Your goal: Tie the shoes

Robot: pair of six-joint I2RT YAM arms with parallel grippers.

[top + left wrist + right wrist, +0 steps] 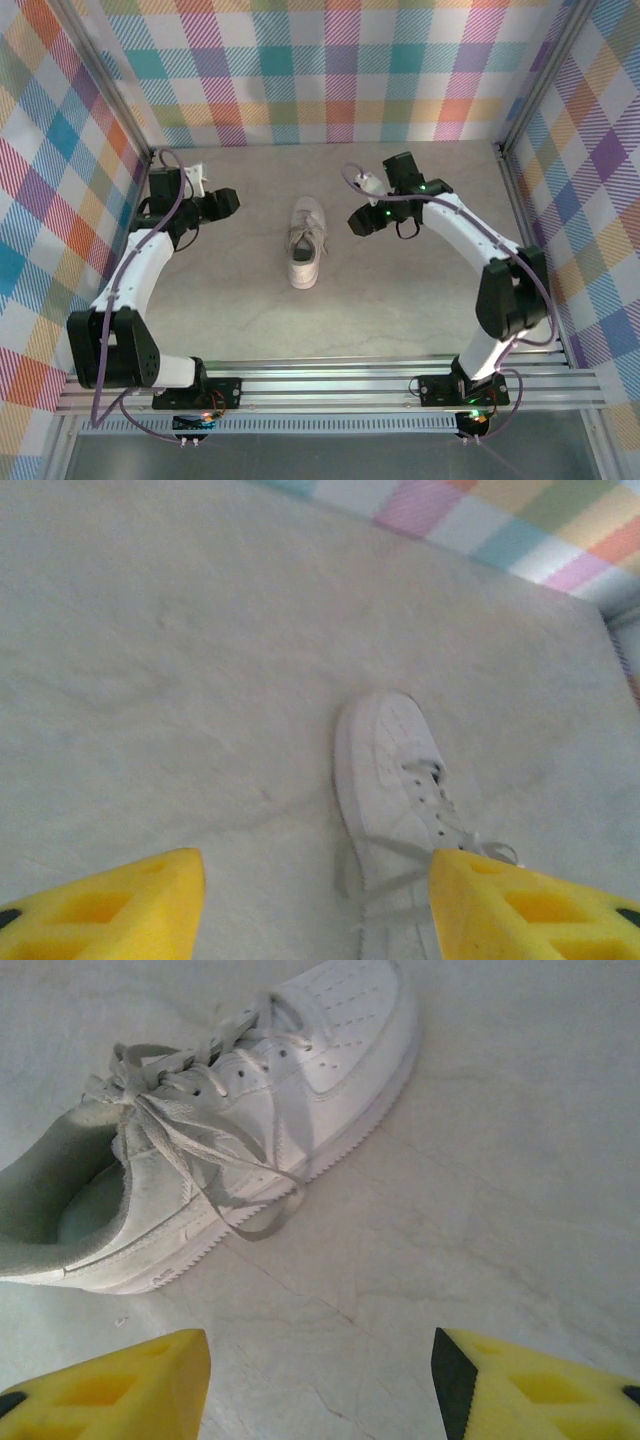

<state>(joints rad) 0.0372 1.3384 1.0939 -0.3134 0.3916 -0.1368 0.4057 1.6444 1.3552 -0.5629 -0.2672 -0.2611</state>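
From where I stand, the white sneaker [305, 243] sits mid-tabletop [400, 300] between the left end effector [224, 203] and the right end effector [362, 218], both open and empty; it looks light, and its limp, thin laces [160, 1080] seem best pinched at the loose loops beside the sole.

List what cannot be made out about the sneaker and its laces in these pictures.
Top external view: laces too small to tell whether they are knotted.
Left wrist view: sneaker heel cut off by the bottom edge and a yellow finger; picture soft.
Right wrist view: heel cut off by the left edge; far side hidden by the sneaker itself.
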